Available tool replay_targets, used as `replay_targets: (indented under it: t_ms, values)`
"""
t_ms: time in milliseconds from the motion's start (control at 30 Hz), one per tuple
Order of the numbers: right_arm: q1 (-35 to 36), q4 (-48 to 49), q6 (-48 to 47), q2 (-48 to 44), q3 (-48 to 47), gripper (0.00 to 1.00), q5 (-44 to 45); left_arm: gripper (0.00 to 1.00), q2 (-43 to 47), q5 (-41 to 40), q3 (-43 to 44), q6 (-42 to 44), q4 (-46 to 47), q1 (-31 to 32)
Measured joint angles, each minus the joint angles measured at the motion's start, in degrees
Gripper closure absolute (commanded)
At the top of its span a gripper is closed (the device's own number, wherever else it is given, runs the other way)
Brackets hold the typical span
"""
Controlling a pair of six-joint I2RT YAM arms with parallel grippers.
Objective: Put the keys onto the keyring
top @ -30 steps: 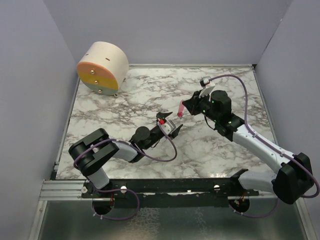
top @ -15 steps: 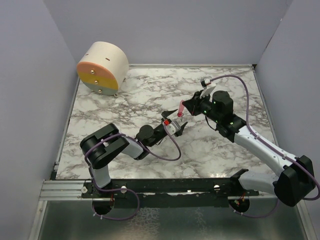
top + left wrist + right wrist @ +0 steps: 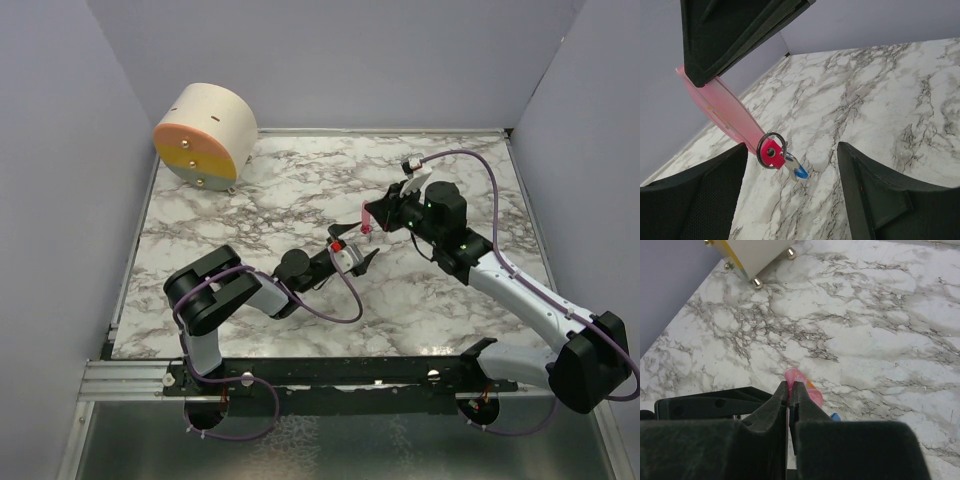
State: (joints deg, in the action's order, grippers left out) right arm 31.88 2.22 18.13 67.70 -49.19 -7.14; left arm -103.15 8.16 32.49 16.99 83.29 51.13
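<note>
My right gripper (image 3: 376,217) is shut on the top of a long pink tag (image 3: 727,111), which hangs down at a slant above the marble. A dark keyring (image 3: 771,150) sits at the tag's lower end. A key with a red head (image 3: 772,153) and a grey blade (image 3: 791,165) hangs there; I cannot tell whether the ring passes through its hole. A small blue piece (image 3: 801,173) shows behind the blade. My left gripper (image 3: 792,200) is open just below, its fingers (image 3: 700,195) on either side of the ring and touching nothing. The right wrist view shows the pink tag (image 3: 811,393) past the shut fingertips.
A round cream drum (image 3: 205,135) with an orange and yellow face stands at the back left corner on small metal feet. Grey walls close in the marble table (image 3: 300,180) on three sides. The left arm's black body (image 3: 705,402) lies close under the right gripper.
The left arm has reached further right, bringing its open gripper under the hanging ring. The right gripper has barely moved and still holds the pink tag.
</note>
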Motion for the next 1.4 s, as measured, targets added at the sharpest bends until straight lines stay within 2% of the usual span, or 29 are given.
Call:
replay_targets:
  t_ms: [900, 1067, 1400]
  values:
    - [0.0, -1.4, 0.0, 1.7, -2.9, 0.99, 0.1, 0.26, -0.5, 5.2, -3.7, -5.4, 1.6, 1.8]
    - [0.0, -1.4, 0.0, 1.7, -2.9, 0.99, 0.1, 0.26, 0.6, 1.8, -5.6, -7.1, 1.6, 1.9]
    - [0.0, -1.4, 0.0, 1.1, -1.7, 0.99, -0.3, 0.28, 9.2, -7.3, -7.7, -7.6, 1.1, 1.9]
